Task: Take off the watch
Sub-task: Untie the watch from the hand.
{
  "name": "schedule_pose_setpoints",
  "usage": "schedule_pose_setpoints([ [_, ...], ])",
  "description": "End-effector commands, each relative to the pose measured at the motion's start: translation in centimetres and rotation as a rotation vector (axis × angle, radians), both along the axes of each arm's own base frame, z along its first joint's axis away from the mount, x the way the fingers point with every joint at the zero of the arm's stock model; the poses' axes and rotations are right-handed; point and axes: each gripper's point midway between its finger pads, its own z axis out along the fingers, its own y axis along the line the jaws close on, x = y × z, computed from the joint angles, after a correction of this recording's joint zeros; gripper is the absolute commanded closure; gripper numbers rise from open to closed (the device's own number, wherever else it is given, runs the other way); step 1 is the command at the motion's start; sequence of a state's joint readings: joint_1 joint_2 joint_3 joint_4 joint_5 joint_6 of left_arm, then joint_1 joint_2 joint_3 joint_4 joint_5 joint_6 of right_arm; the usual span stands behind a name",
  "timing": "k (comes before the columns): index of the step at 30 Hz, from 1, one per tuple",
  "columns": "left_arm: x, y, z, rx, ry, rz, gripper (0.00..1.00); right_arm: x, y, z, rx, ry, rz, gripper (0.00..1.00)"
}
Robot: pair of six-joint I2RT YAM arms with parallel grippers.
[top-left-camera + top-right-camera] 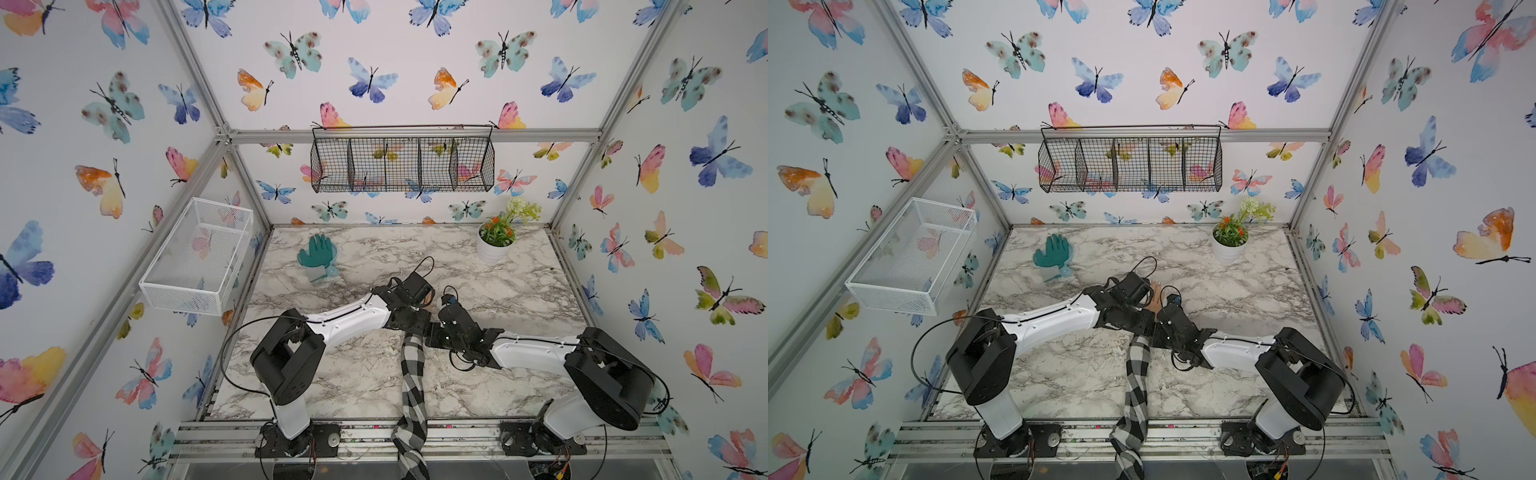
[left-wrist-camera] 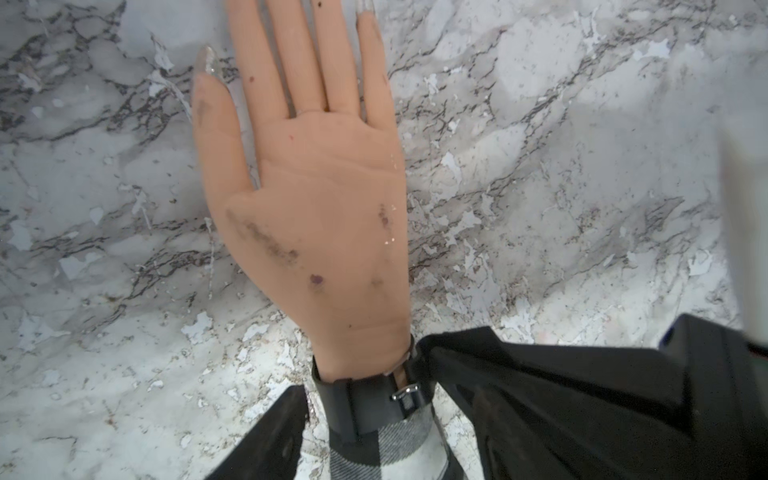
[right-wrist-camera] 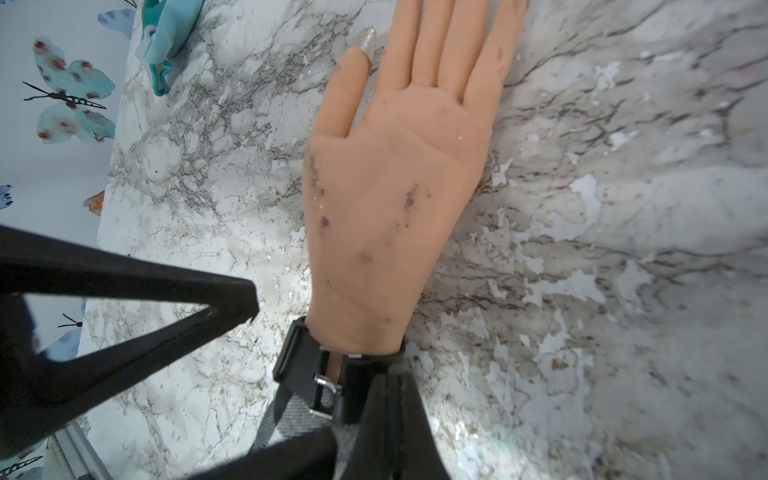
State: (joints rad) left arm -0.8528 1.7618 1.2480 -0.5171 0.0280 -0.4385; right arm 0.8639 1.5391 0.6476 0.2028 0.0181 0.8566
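your right gripper (image 3: pixel 386 395) is pinched together on the free end of the watch (image 2: pixel 365 401) strap, right beside the silver buckle (image 2: pixel 405 392). the watch sits on the wrist of the mannequin hand (image 2: pixel 316 199) with its strap looped all the way round. the hand lies palm up, so the buckle side faces you. the dial is out of sight, most likely under the wrist. a sliver of skin shows between buckle and strap in both wrist views, so the band looks slack there rather than snug.

your left gripper (image 2: pixel 374 432) is just behind the watch, jaws apart and astride the checked sleeve (image 1: pixel 413 374). you cannot tell from these views whether it presses the sleeve or only brackets it. seen from the right wrist, one of its fingers (image 3: pixel 232 299) ends close beside the strap without touching it.

by the look of it you are at the unbuckling step. the watch is not yet off and the buckle is not yet undone. the next move calls for drawing the strap end back over the buckle so the pin can lift out of its hole, then feeding the end out through the frame. keep the wrist from rolling while you pull.

around them the marble table (image 1: pixel 519 291) carries a green glove (image 1: pixel 318 253) and a potted plant (image 1: pixel 494 243), both well apart from the work.
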Motion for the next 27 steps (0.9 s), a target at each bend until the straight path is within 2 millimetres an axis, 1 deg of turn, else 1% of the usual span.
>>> schedule_pose_setpoints([
  [1, -0.1, 0.5, -1.3, 0.045, 0.016, 0.014, 0.34, -1.3, -0.5, -1.3, -0.027, 0.051, 0.020, 0.98],
  [9, 0.2, 1.6, -2.3, 0.116, 0.007, 0.037, 0.37, -1.3, -0.5, -1.2, -0.027, 0.049, 0.017, 0.98],
  [12, 0.4, 2.5, -2.4, 0.155, -0.005, 0.055, 0.38, -1.3, -0.6, -1.3, -0.029, 0.049, 0.016, 0.98],
  [19, 1.1, 3.9, -1.9, 0.174, -0.026, 0.099, 0.39, -1.4, -0.8, -1.6, -0.036, 0.052, 0.014, 0.98],
  [22, 1.6, 5.0, -1.7, 0.178, -0.032, 0.129, 0.39, -1.5, -0.9, -1.7, -0.038, 0.055, 0.013, 0.98],
  [27, 2.3, 6.5, -0.8, 0.174, -0.046, 0.162, 0.39, -1.5, -0.9, -1.7, -0.039, 0.055, 0.012, 0.98],
])
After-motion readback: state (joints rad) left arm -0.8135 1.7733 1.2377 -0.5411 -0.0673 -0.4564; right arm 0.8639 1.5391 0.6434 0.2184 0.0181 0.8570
